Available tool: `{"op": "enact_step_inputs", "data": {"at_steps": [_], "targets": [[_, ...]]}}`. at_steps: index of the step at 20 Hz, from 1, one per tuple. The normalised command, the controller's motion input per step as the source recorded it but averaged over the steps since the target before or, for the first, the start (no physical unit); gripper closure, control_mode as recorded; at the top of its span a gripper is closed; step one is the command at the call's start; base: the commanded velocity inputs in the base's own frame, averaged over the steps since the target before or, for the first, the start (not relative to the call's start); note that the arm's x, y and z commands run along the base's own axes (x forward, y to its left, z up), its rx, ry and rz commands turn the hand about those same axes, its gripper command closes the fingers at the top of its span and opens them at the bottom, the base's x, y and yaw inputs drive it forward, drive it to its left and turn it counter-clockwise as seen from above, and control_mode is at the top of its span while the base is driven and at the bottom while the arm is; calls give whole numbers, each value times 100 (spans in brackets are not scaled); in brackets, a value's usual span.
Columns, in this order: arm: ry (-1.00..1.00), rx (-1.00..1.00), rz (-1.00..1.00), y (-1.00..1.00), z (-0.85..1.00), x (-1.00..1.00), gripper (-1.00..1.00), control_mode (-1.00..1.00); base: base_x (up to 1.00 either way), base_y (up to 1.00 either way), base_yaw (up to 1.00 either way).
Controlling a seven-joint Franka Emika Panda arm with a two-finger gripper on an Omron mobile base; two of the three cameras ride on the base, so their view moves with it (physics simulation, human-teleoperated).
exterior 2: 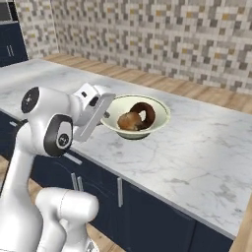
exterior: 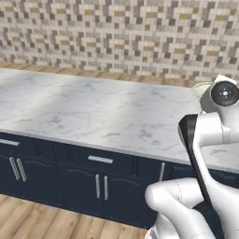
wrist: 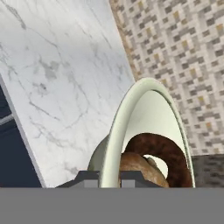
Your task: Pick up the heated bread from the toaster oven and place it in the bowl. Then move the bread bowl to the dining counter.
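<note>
Marble dining counter: clear below the held bowl.
Bowl: holding the heated bread beside a dark ring.
Gripper: pinching the bowl's rim, jaws narrow.

Glossy white rounded arm, dark round joint caps, black inset panel

A pale cream-green bowl with a light rim is seen upright over the white-grey veined marble dining counter, near its front edge above navy cabinets. Inside it, a rounded golden-brown bread lump is set against a dark brown ring-shaped piece.
</note>
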Motion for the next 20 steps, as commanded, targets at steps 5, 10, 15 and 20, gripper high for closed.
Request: {"op": "enact_step_inputs", "data": {"at_steps": [5,10,15,20], "targets": [[0,1,63,-2,-16,73,100,-100,0,0,0],[7,10,76,-3,-22,87,100,-100,0,0,0],[3,7,73,0,-25,85,100,-100,0,0,0],[6,0,35,23,-40,56,100,-100,0,0,0]]}}
